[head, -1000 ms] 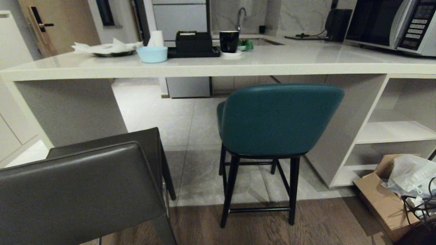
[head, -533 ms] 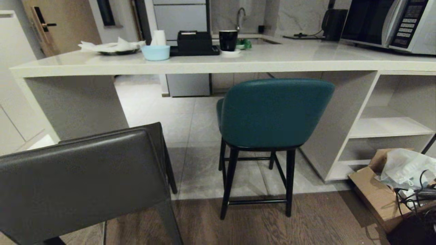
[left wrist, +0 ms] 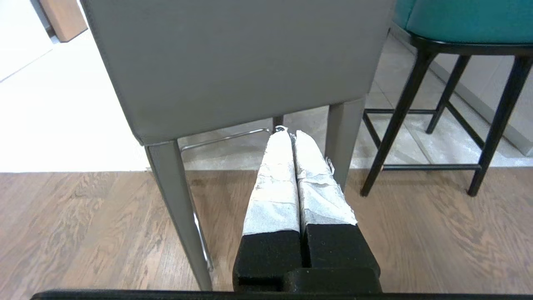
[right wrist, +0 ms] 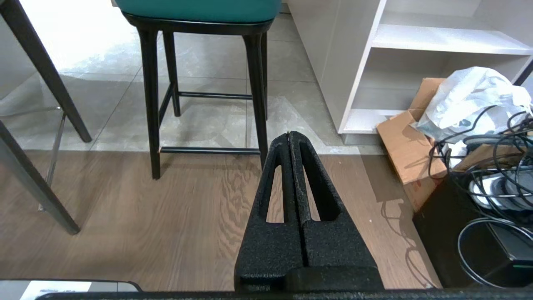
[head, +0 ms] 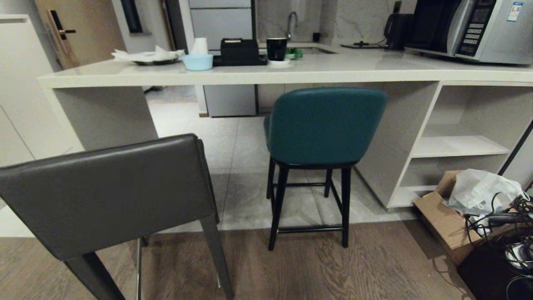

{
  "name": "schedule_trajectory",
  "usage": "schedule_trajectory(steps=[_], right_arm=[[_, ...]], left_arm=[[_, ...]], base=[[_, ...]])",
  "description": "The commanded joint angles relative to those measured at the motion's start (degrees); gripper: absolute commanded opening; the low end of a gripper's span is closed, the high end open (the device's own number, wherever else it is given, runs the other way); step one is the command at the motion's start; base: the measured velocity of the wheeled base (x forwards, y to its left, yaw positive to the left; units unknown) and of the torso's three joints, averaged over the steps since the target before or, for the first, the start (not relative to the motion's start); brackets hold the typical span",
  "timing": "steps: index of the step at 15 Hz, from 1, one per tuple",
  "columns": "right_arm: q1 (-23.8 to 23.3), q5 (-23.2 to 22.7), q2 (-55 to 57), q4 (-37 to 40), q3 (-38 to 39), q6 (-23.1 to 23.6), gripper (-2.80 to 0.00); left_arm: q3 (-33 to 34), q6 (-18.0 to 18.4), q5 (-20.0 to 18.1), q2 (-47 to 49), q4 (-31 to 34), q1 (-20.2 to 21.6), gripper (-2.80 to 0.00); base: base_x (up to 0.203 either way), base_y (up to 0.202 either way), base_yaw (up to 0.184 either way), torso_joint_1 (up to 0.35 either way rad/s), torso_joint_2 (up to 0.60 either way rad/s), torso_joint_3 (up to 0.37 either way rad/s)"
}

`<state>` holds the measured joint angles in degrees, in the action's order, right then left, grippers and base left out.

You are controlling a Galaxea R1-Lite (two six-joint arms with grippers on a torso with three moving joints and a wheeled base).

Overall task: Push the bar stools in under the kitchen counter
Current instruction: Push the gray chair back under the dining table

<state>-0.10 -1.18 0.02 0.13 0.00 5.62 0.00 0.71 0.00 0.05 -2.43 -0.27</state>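
Head view: grey stool nearest camera at left, on wood floor, well short of kitchen counter. Teal stool right of it, back just below counter edge (front legs on tile, rear legs on wood).

Left wrist view: left gripper pressed together, empty, low behind grey stool, not touching.

Right wrist view: right gripper closed, empty, behind teal stool, apart from it; cardboard box beside.

Microwave, black mug, blue bowl, black tray and plate of tissues noted. Cardboard box, plastic bag and cables on floor beside white shelves.
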Motion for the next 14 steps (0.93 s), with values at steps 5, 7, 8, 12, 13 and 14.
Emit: schedule_trajectory(steps=[5,7,8,12,13,14], right_arm=[[0.0,0.0,0.0,0.0,0.0,0.0,-2.8],[0.0,0.0,0.0,0.0,0.0,0.0,-2.8],[0.0,0.0,0.0,0.0,0.0,0.0,-2.8],[0.0,0.0,0.0,0.0,0.0,0.0,-2.8],[0.0,0.0,0.0,0.0,0.0,0.0,-2.8],[0.0,0.0,0.0,0.0,0.0,0.0,-2.8]], left_arm=[[0.8,0.0,0.0,0.0,0.0,0.0,-2.8],[0.8,0.0,0.0,0.0,0.0,0.0,-2.8],[0.8,0.0,0.0,0.0,0.0,0.0,-2.8],[0.8,0.0,0.0,0.0,0.0,0.0,-2.8],[0.8,0.0,0.0,0.0,0.0,0.0,-2.8],[0.8,0.0,0.0,0.0,0.0,0.0,-2.8]], base=[[0.0,0.0,0.0,0.0,0.0,0.0],[0.0,0.0,0.0,0.0,0.0,0.0],[0.01,0.055,0.001,0.003,0.0,0.006],[0.002,0.163,0.0,0.002,0.0,0.001],[0.0,0.198,0.0,0.001,0.0,0.002],[0.0,0.195,-0.005,-0.001,0.01,0.005]])
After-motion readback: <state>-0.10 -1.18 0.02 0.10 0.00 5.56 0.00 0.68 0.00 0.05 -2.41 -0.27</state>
